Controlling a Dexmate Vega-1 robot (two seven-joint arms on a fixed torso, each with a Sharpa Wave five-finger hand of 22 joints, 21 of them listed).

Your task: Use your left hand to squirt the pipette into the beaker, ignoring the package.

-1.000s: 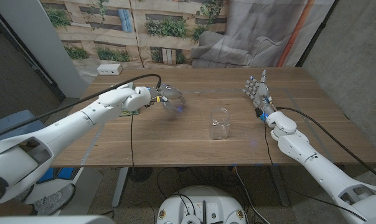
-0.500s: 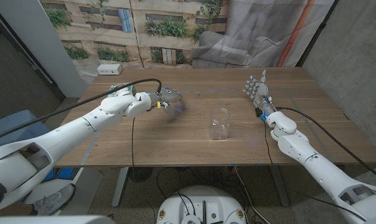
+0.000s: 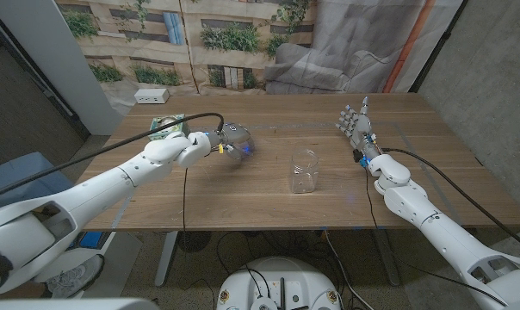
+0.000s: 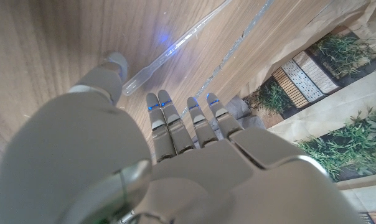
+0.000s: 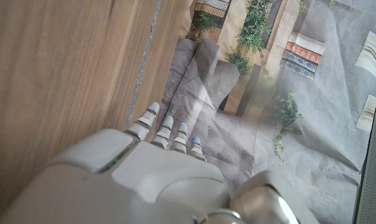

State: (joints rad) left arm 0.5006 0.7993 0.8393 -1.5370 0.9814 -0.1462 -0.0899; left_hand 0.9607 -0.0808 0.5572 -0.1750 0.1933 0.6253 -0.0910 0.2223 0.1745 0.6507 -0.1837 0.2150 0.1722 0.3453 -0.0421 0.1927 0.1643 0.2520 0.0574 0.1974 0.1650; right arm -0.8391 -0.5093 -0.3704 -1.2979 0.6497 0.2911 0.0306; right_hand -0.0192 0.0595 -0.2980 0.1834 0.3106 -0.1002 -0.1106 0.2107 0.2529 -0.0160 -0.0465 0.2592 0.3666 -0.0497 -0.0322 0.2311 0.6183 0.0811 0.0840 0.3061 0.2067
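A clear plastic pipette (image 4: pixel 175 45) lies on the wooden table (image 3: pixel 243 189), just beyond my left hand's fingertips (image 4: pixel 175 115). In the head view my left hand (image 3: pixel 228 138) hovers over the pipette (image 3: pixel 246 148) at the table's middle left, fingers stretched out and thumb (image 4: pixel 106 73) apart, holding nothing. The clear glass beaker (image 3: pixel 304 170) stands upright to the right of it, a short way off. My right hand (image 3: pixel 356 127) stands at the right side of the table with its fingers pointing up, open and holding nothing.
A green package (image 3: pixel 164 124) peeks out behind my left forearm. A white power strip (image 3: pixel 152 96) lies at the back left corner. A tape line (image 4: pixel 238 46) runs along the table past the pipette.
My left arm has swung toward the near side and the hand has edged a little to the right over the pipette. The green package now shows behind the forearm. The right hand has not moved.
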